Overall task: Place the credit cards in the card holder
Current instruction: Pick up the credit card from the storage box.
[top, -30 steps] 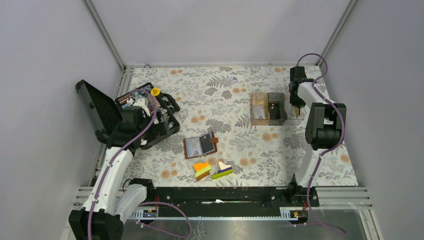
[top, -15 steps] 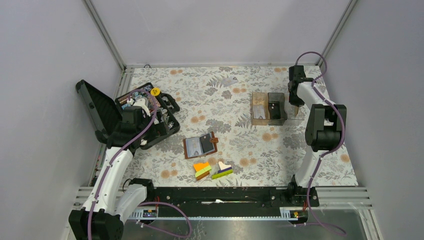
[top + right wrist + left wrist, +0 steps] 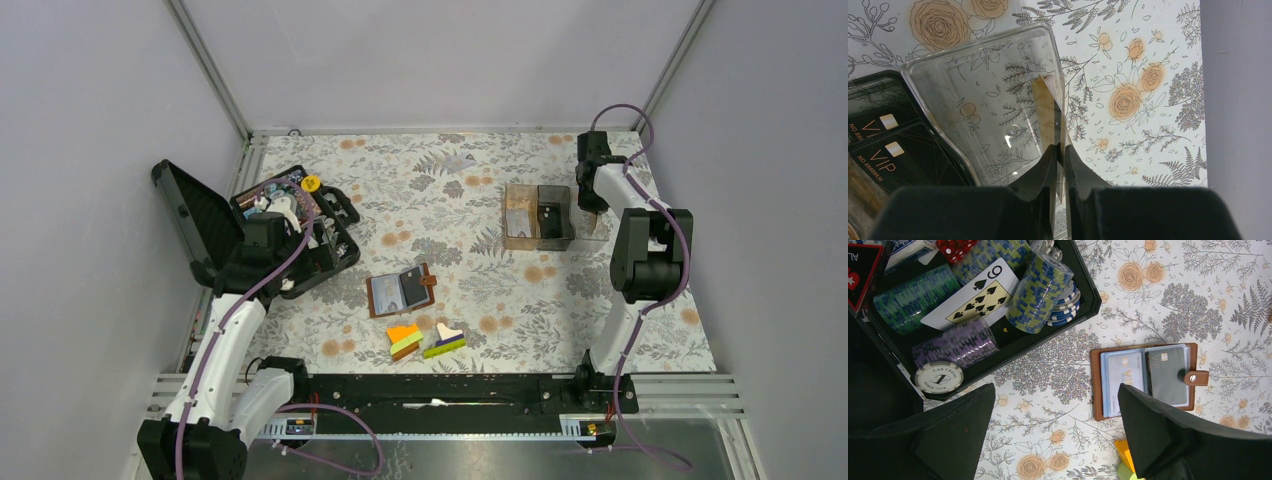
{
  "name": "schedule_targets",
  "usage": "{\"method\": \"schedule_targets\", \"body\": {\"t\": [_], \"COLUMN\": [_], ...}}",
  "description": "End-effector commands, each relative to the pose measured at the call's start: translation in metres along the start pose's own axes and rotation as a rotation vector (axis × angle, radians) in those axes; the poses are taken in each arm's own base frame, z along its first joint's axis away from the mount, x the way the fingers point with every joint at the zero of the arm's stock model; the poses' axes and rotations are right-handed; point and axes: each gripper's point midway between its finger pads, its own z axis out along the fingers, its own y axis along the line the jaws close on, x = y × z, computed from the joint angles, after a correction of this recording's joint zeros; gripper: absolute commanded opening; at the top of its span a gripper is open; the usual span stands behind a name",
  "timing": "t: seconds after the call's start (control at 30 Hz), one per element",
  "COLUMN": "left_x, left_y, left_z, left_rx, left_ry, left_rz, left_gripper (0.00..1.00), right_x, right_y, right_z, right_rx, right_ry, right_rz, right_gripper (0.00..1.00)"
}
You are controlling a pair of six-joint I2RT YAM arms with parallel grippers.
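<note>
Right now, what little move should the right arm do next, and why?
Probably lift straight up. The right gripper looks pinched on a tan card standing on edge inside the clear box, so raising it should free the card for the open card holder.

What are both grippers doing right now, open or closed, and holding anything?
Left gripper: open, holding nothing.
Right gripper: closed on a tan card.

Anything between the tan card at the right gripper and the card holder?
Low down, yes: the dark box and brown box stand beside the clear box, toward the card holder. Lifted above them, nothing visible blocks the tan card.
</note>
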Motion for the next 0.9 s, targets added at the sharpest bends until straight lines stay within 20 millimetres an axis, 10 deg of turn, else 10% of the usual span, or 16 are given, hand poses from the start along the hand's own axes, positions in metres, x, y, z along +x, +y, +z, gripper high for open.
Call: {"method": "schedule_targets", "body": {"t": [0.0,0.87], "left_x": [-0.0094,-0.0109], "left_y": [-0.0050,-0.0053], "left_z": [0.0017,-0.0004], "left_rx": [0.030,0.032], "left_ry": [-0.037,-0.048], "left_rz": [0.006,0.007], "left_gripper": [0.99,0.99], "right_x": [-0.0076,-0.0091], "right_y": [-0.0125,-0.0147], "right_z": [-0.0132,-0.0084], "right_rx": [0.039,0.062], "right_ry": [-0.022,-0.020], "right_rz": [0.010,-0.020], "right_gripper": [0.00,0.06]}}
